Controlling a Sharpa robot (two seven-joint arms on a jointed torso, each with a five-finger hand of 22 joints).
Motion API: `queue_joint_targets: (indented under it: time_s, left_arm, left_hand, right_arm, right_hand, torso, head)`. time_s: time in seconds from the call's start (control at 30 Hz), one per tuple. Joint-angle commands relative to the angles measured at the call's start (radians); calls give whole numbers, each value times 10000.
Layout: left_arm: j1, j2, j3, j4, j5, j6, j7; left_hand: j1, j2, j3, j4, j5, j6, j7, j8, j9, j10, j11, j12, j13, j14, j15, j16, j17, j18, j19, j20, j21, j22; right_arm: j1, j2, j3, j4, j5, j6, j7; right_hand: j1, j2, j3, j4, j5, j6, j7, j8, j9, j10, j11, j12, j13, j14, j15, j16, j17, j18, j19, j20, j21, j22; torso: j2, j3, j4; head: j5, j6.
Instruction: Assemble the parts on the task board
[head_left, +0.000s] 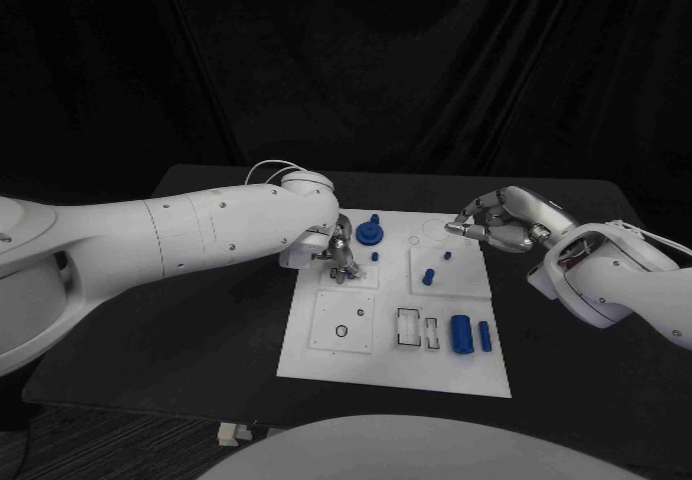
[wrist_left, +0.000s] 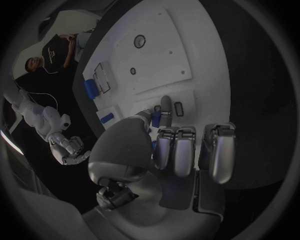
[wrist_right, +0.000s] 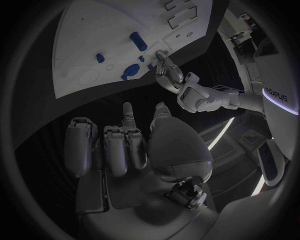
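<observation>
Your board (head_left: 325, 355) lies flat in the middle of the bench (head_left: 577, 390). The left robot hand (head_left: 335, 250) sits over the board's left edge, fingers pointing down just beside the round knob (head_left: 371, 233); you cannot tell whether it holds anything. In the left wrist view most of its fingers (wrist_left: 175, 150) are curled in. The right robot hand (head_left: 502, 222) hovers at the board's far right corner, fingers curled in with nothing seen in them. A small peg (head_left: 375, 256) stands just below the knob, and two more pegs (head_left: 430, 275) stand to the right. The cylinder (head_left: 462, 333) and the bar (head_left: 485, 337) lie side by side near the board's near right corner.
</observation>
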Motion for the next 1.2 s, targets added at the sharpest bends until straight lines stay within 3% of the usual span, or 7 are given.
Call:
queue_joint_targets:
  time_s: [0.03, 0.43, 0.6, 0.67, 0.73, 0.83, 1.2]
  left_arm:
    - [-103, 13, -49, 46, -1, 222, 159]
    - [-105, 25, -49, 42, 0, 243, 160]
    - [-105, 4, -49, 40, 0, 266, 138]
    - [-106, -2, -49, 44, 0, 281, 132]
    - [-106, -6, -49, 47, 0, 293, 122]
    - [-106, -7, -49, 49, 0, 310, 109]
    - [-108, -31, -49, 51, 0, 346, 65]
  left_hand:
    - [-49, -30, -47, -32, -65, -89, -8, -30, -43, 1075, 65, -5, 2619, 1057, 59, 26, 2635, 165, 448, 84, -49, 2089]
    - [15, -58, -39, -65, -79, -92, -12, -33, -43, 1075, 64, -5, 2619, 1057, 60, 26, 2635, 164, 451, 87, -47, 2094]
    - [11, -86, -72, -38, -248, -94, 3, -36, -45, 1075, 73, -5, 2619, 1057, 63, 26, 2635, 167, 442, 91, -62, 2088]
    - [-55, -92, -145, -9, -641, -88, 15, -38, -46, 1075, 85, -5, 2619, 1057, 74, 26, 2635, 170, 437, 100, -76, 2087]
    - [-75, -95, -173, -8, -750, -88, 17, -40, -46, 1075, 87, -5, 2619, 1057, 76, 26, 2635, 169, 440, 103, -75, 2090]
    - [-212, -107, -327, -1, -1369, -73, 21, -35, -41, 1075, 91, -5, 2619, 1057, 82, 26, 2635, 168, 445, 110, -81, 2099]
    - [-648, -95, -737, 18, -2351, -65, 32, -27, -21, 1075, 105, -5, 2619, 1057, 88, 26, 2635, 172, 443, 121, -110, 2107]
  right_arm:
    - [-26, -5, 7, 4, -56, 38, -191]
    - [-27, -5, 7, -4, -57, 51, -201]
    - [-28, 2, 7, -21, -57, 63, -204]
    - [-28, 8, 7, -28, -57, 69, -205]
    - [-29, 15, 7, -34, -57, 75, -205]
    - [-29, 23, 7, -38, -57, 81, -205]
    - [-30, 19, 7, -42, -57, 92, -203]
  right_hand:
    - [89, -6, -50, 15, 49, 52, -14, -37, -10, 1043, 55, 35, 2635, 1053, 49, 7, 2582, 84, 82, 52, -37, 1997]
    - [95, -5, -51, 15, 53, 50, -14, -38, -11, 1043, 55, 35, 2635, 1052, 49, 6, 2579, 85, 79, 51, -43, 1995]
    - [95, -5, -51, 15, 53, 50, -14, -38, -11, 1043, 55, 35, 2635, 1052, 49, 6, 2579, 85, 79, 51, -43, 1995]
    - [116, -3, -53, 11, 66, 43, -13, -43, -13, 1043, 56, 35, 2635, 1051, 48, 3, 2574, 86, 78, 51, -47, 1994]
    - [116, -3, -53, 11, 66, 43, -13, -43, -13, 1043, 56, 35, 2635, 1051, 48, 3, 2574, 86, 78, 51, -47, 1994]
    - [126, -4, -55, 9, 71, 41, -13, -44, -14, 1043, 57, 35, 2635, 1052, 48, 4, 2576, 86, 77, 51, -49, 1993]
    - [126, -4, -55, 9, 71, 41, -13, -44, -14, 1043, 57, 35, 2635, 1052, 48, 4, 2576, 86, 77, 51, -49, 1993]
  torso:
    - [1, -2, 0]
    - [0, -1, 1]
    - [-2, -2, -1]
    - [-3, -1, -3]
    - [0, -3, -4]
    - [-1, -4, -5]
    - [-4, 0, 4]
  head:
    - [7, -2]
    - [26, -2]
    - [49, -2]
    - [58, -2]
    - [63, -2]
    - [75, -2]
    - [68, -2]
